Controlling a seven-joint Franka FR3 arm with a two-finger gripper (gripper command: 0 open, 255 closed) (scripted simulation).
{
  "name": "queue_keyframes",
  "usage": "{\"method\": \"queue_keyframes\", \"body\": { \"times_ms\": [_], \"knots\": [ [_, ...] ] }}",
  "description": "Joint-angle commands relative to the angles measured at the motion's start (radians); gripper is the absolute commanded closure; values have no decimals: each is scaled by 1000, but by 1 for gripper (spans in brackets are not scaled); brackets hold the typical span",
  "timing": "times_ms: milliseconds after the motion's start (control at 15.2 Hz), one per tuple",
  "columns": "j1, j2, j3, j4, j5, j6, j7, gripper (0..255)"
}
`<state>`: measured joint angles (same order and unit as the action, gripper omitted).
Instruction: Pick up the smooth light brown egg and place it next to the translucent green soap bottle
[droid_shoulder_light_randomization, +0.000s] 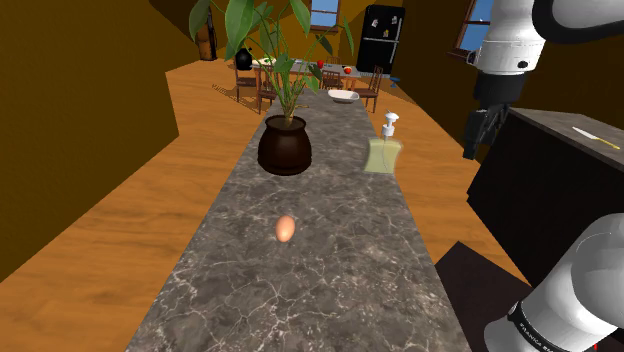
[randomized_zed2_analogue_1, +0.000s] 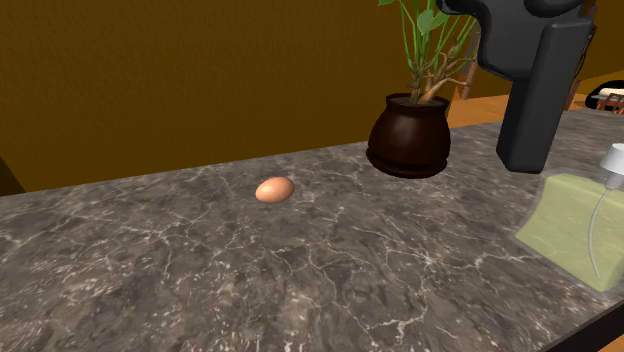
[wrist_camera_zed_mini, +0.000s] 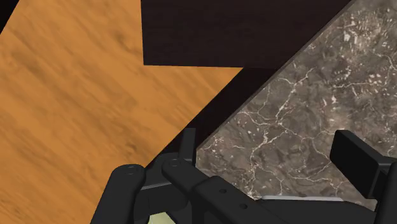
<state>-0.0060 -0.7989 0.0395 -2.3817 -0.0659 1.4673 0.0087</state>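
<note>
A smooth light brown egg (droid_shoulder_light_randomization: 285, 228) (randomized_zed2_analogue_1: 274, 189) lies on its side in the middle of the long marble counter (droid_shoulder_light_randomization: 330, 270) (randomized_zed2_analogue_1: 200, 270). The translucent green soap bottle (droid_shoulder_light_randomization: 384, 150) (randomized_zed2_analogue_1: 577, 228), with a white pump, stands near the counter's edge on the shoulder view's right, beyond the egg. My black gripper (droid_shoulder_light_randomization: 478, 145) (randomized_zed2_analogue_1: 527, 155) (wrist_camera_zed_mini: 270, 153) hangs in the air past that edge, higher than the bottle and far from the egg. Its fingers (wrist_camera_zed_mini: 355, 158) stand apart with nothing between them. In the wrist view it looks down on the counter's edge (wrist_camera_zed_mini: 222, 121) and the wooden floor (wrist_camera_zed_mini: 76, 95).
A dark pot with a tall green plant (droid_shoulder_light_randomization: 285, 145) (randomized_zed2_analogue_1: 408, 135) stands on the counter beyond the egg, level with the bottle. A white bowl (droid_shoulder_light_randomization: 343, 96) sits at the counter's far end. A dark cabinet (droid_shoulder_light_randomization: 560, 180) stands across a narrow aisle from the bottle's side.
</note>
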Motion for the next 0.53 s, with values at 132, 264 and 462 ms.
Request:
{"method": "queue_keyframes", "body": {
  "times_ms": [132,264,462],
  "knots": [
    [12,25,34,-19,26,53,41,0],
    [23,56,69,-33,50,107,81,0],
    [38,113,121,-44,81,189,141,0]
  ]
}}
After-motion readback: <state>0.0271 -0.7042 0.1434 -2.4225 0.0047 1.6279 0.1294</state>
